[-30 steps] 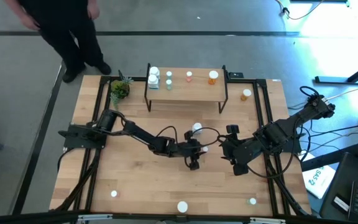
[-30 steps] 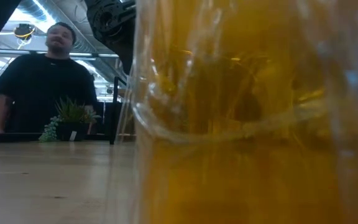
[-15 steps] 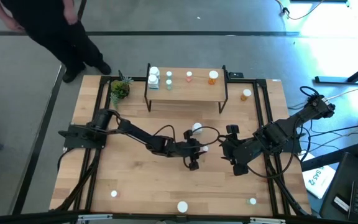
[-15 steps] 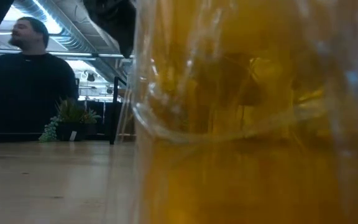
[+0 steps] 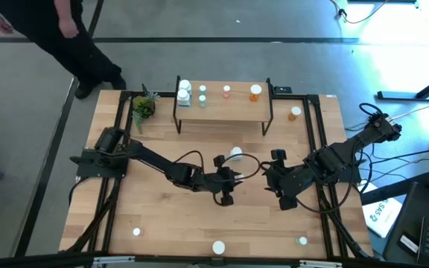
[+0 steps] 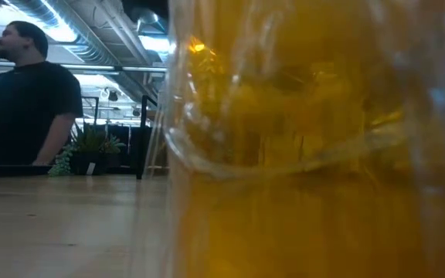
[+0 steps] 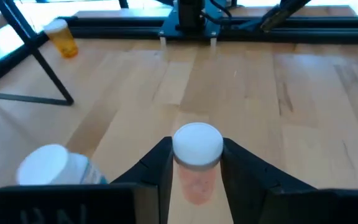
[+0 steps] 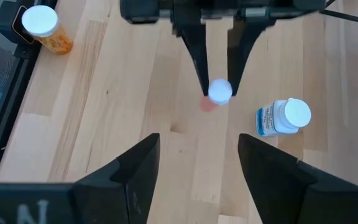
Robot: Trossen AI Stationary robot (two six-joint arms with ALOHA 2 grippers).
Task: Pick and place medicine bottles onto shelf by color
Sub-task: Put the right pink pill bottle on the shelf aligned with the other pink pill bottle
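Left gripper clamped on the pink bottle at mid-table, before the shelf.

Treat the bottle as light, rigid and probably slick: your fingers pinch it by the white cap, so keep it upright. Your right gripper stands open and empty nearby, facing it.

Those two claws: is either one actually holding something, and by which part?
The left gripper pinches a small pink bottle by the sides of its white cap. The right gripper is open and empty.
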